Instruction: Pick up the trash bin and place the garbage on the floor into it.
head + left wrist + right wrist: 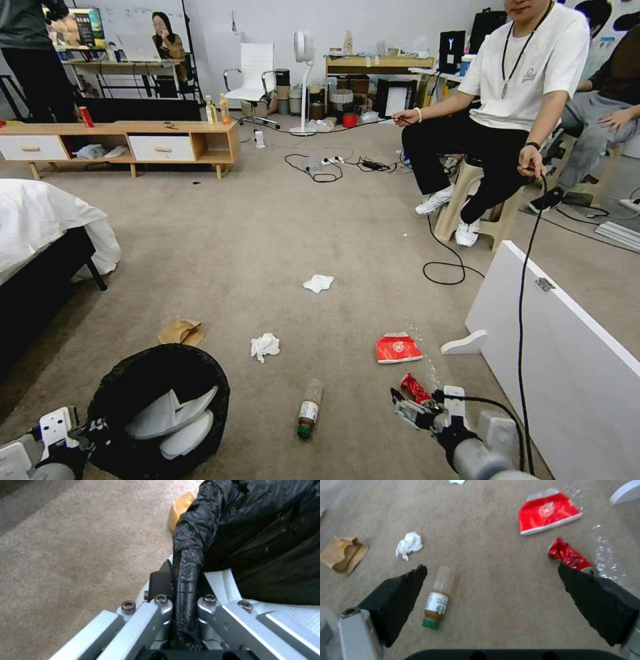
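The left gripper [90, 430] is pinching the rim of the trash bin [160, 410], low at the robot's left side. In the left wrist view its fingers [160, 582] are pressing together on a fold of the crinkled black liner, with the bin's white wall showing under the plastic. Inside the bin, pale flat pieces are lying against the wall (what they are I cannot tell).

The right gripper [407, 407] is hovering above the carpet on the robot's right, its black fingers [400, 590] spread wide and holding nothing. The crushed red can [416, 388] is lying just beside the outer finger; the right wrist view shows that finger's tip overlapping the can's end, though whether they are touching I cannot tell.

The rest of the garbage is sitting scattered on the floor. The small green-capped bottle [309, 408] is lying on its side between the bin and the right gripper. The flat red snack packet [397, 348] is lying a little beyond the can. One crumpled white tissue [265, 346] is resting near the middle, another tissue [318, 283] farther off. The crumpled brown paper bag [181, 331] is lying just beyond the bin's far rim.
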Available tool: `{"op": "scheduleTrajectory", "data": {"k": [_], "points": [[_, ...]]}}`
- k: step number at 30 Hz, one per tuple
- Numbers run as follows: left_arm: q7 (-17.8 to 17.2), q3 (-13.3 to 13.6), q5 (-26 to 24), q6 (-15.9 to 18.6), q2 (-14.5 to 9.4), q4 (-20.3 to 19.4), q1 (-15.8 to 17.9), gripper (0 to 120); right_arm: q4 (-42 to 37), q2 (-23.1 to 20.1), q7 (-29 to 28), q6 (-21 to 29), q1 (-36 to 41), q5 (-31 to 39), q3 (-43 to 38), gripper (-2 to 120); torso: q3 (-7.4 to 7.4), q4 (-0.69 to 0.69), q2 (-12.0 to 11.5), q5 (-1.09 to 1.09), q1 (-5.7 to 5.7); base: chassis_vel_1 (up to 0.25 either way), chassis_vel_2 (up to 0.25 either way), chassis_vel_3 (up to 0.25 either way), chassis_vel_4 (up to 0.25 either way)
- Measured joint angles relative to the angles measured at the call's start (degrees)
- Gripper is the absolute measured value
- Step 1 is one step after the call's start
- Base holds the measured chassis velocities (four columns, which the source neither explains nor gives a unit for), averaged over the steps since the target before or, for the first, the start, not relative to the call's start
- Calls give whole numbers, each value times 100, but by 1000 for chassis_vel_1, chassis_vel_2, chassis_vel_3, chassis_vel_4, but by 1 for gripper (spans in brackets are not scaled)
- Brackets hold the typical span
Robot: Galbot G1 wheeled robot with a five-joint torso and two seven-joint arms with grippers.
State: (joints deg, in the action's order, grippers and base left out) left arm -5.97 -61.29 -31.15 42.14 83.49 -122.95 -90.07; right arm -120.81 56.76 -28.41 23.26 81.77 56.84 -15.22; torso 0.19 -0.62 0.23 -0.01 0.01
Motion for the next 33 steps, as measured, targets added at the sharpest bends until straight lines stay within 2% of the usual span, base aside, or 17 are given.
{"op": "scheduleTrajectory", "data": {"k": [9,18,20,27,33], "points": [[13,-61,65,0,106,-12,-11,3,815,199,-165,96,-710,340,619,100,0,0,0,0,0,0,0,0,0],[22,-104,134,0,172,15,20,3,1467,639,-344,130,-1353,618,1102,100,0,0,0,1,0,0,0,0,0],[23,-125,164,0,182,58,31,3,1717,871,-373,137,-1581,741,1254,100,0,1,0,1,0,0,0,0,0],[29,-156,182,0,190,105,42,3,1947,1097,-365,137,-1743,807,1414,100,-1,-1,0,-1,0,0,0,0,0],[34,-210,176,0,174,107,41,3,2384,1467,-364,137,-2009,837,1573,100,-1,1,0,0,0,0,0,0,0]]}}
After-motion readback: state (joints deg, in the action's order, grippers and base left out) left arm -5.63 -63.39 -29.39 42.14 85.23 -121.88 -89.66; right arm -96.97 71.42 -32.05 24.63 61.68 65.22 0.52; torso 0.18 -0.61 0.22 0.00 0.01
